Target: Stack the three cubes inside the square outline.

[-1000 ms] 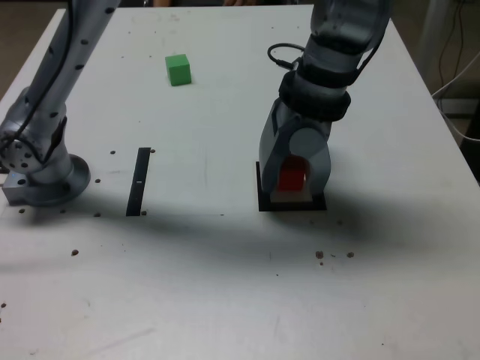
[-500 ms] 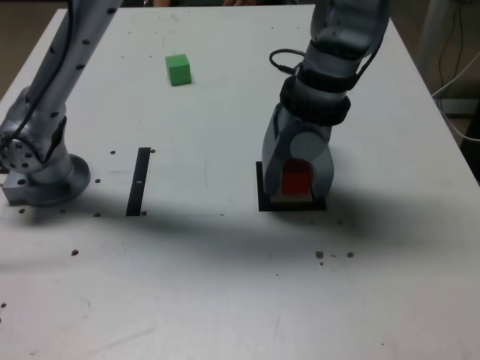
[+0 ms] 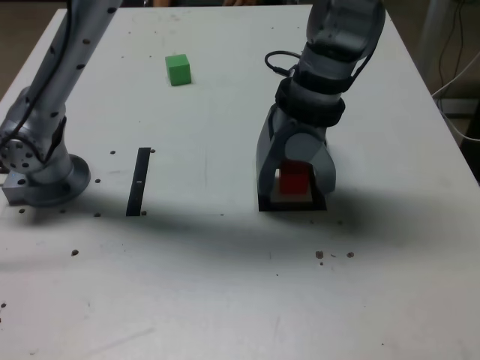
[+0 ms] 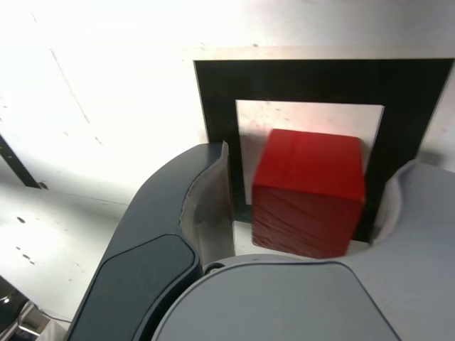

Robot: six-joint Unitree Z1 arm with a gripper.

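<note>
A red cube (image 3: 293,178) (image 4: 307,188) sits on the white centre of the square outline (image 3: 264,204) (image 4: 213,92), a thick black frame right of the middle in the exterior view. My gripper (image 3: 295,187) (image 4: 320,185) reaches down over it, open, with one finger on each side of the cube. The wrist view shows a gap between the cube and each finger. A green cube (image 3: 178,69) lies alone far back, towards the exterior view's left, well away from the gripper.
A thin black strip (image 3: 139,181) (image 4: 14,167) lies flat on the white table, left of the square in the exterior view. The arm's grey base (image 3: 37,165) stands at the exterior view's left edge. Small dark specks dot the table's near part.
The jaws have spread apart and let go of the red cube, which stays in the square outline. The arm itself has barely moved.
</note>
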